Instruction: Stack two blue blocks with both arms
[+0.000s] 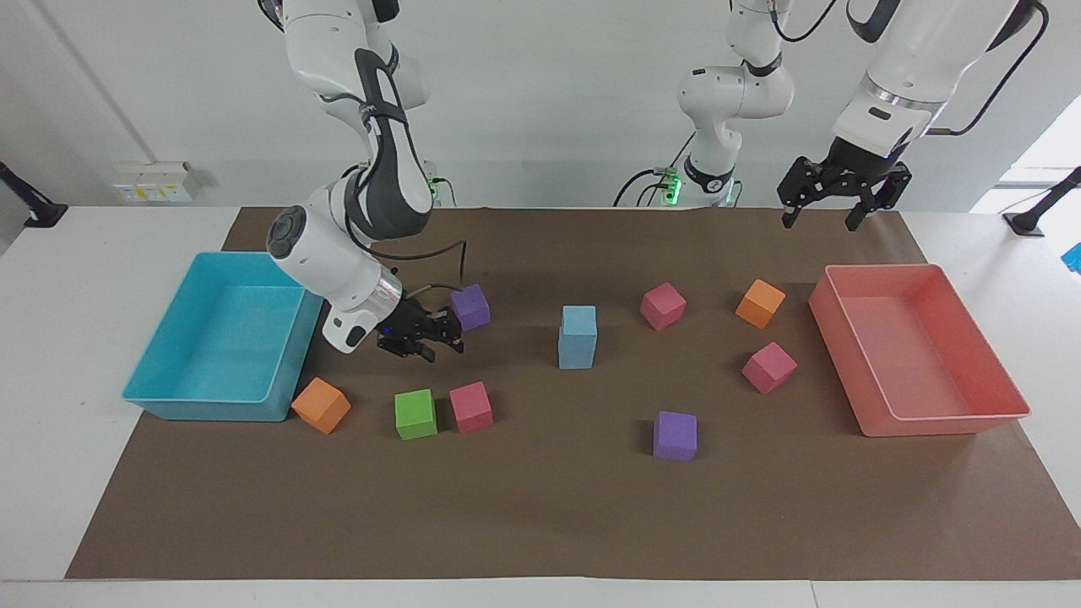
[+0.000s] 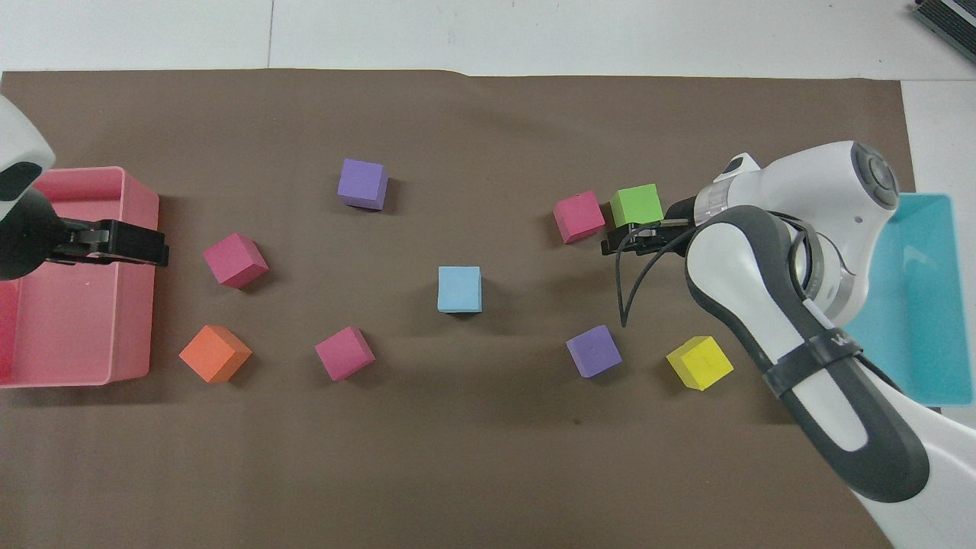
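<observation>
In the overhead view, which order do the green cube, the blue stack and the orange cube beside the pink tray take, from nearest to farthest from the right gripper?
Measured from the right gripper:
1. Green cube, just beside it, toward the right arm's end.
2. Blue stack, at the table's middle.
3. Orange cube, by the pink tray, toward the left arm's end.

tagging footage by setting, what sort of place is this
Probably a robotics lab bench: two white arms, left gripper and right gripper, work over brown paper strewn with foam cubes, the blue blocks stacked mid-table, between a turquoise tray and a pink tray.
</observation>
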Controlling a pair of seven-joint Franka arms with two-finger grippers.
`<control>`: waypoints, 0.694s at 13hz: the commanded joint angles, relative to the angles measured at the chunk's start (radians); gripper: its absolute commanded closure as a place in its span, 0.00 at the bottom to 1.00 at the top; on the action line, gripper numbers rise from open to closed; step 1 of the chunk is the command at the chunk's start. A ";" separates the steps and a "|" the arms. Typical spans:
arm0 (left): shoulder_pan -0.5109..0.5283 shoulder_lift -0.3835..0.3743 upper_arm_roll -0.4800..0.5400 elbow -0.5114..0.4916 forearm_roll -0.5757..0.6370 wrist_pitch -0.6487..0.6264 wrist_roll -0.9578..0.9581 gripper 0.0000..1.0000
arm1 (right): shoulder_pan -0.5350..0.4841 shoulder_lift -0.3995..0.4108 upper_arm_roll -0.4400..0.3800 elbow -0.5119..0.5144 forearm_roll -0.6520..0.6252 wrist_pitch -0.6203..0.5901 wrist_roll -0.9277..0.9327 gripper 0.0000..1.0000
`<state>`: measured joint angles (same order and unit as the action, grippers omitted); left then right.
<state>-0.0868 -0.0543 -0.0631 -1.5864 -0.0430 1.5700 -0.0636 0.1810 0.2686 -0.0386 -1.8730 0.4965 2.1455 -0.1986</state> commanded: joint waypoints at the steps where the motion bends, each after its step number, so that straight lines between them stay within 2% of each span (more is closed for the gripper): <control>1: 0.013 0.040 -0.001 0.089 0.000 -0.085 0.013 0.00 | -0.044 -0.048 0.009 -0.008 -0.138 -0.039 0.079 0.00; 3: 0.007 0.031 -0.003 0.091 0.006 -0.110 0.017 0.00 | -0.066 -0.071 0.008 0.012 -0.226 -0.093 0.154 0.00; 6: -0.004 0.024 -0.007 0.085 0.014 -0.165 0.018 0.00 | -0.107 -0.075 0.008 0.098 -0.370 -0.237 0.217 0.00; 9: -0.007 0.021 -0.011 0.083 0.012 -0.150 0.018 0.00 | -0.150 -0.112 0.008 0.103 -0.423 -0.268 0.223 0.00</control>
<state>-0.0871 -0.0385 -0.0742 -1.5252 -0.0413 1.4381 -0.0578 0.0640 0.1802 -0.0418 -1.7767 0.1174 1.9006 -0.0014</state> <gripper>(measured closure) 0.000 0.000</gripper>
